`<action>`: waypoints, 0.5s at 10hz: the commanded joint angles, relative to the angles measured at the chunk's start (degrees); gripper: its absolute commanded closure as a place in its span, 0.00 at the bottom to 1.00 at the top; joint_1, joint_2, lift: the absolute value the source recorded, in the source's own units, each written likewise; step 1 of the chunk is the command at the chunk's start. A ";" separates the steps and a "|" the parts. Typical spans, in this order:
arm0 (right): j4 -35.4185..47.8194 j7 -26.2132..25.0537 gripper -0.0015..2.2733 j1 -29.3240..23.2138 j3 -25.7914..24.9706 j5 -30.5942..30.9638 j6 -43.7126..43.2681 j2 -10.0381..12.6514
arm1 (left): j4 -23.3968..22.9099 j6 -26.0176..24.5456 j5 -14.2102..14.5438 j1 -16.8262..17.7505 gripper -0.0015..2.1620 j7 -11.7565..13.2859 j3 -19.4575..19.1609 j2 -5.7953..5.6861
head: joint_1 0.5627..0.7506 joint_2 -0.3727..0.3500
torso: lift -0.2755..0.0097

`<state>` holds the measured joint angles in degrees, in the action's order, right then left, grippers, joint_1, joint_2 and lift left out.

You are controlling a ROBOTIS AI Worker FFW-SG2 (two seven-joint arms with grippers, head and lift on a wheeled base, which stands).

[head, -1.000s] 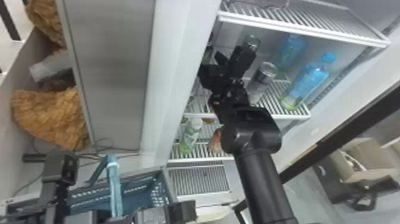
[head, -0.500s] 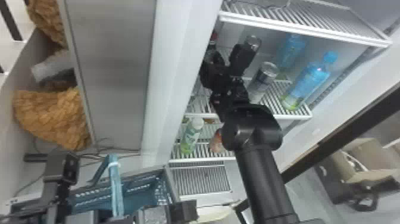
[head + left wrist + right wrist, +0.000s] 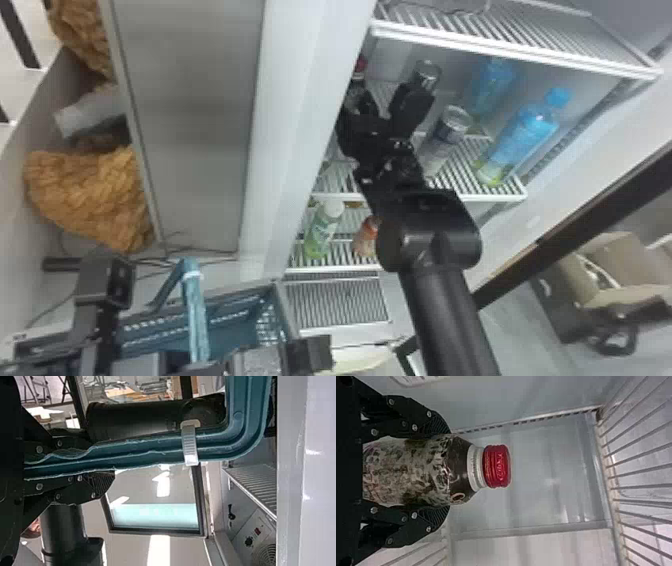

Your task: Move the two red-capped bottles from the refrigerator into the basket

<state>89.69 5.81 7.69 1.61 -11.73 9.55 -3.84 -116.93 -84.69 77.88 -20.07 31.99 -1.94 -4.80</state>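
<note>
Over the shelf (image 3: 480, 197), the right end effector (image 3: 441, 471) has narrowed; its fingers are closed on one bottle (image 3: 415, 471). The left end effector (image 3: 89, 460) is clamped on the handle (image 3: 138, 455) of the basket (image 3: 225, 325).

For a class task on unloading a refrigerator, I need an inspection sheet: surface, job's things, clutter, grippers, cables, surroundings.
Surface: white wire refrigerator shelves.
Job's things: one patterned, red-capped bottle, upright in the refrigerator; a second cannot be told for certain. Blue plastic basket outside.
Clutter: two blue plastic bottles, a silver can and, lower down, a green bottle with a white cap.
Grippers: right gripper closed on the red-capped bottle; left gripper shut on the basket's handle.
Cables: thin dark cables near the basket.
Surroundings: shaggy tan bundle left, open cardboard box right.
</note>
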 commanded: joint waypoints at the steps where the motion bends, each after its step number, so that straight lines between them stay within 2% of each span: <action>1: 3.76 0.00 0.56 -2.76 -0.01 -1.30 -0.13 -0.20 | 0.00 0.04 0.04 -0.03 0.56 0.00 0.00 -0.04 | 0.70 0.09 | 0.97; 5: 11.07 0.00 0.56 -7.97 -0.01 -3.70 0.01 -0.99 | 0.00 0.04 0.15 -0.17 0.56 0.00 0.11 -0.04 | 0.70 0.07 | 0.97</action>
<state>99.59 5.80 0.67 1.61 -14.93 9.48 -4.71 -116.93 -84.65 78.02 -20.19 31.99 -1.83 -4.84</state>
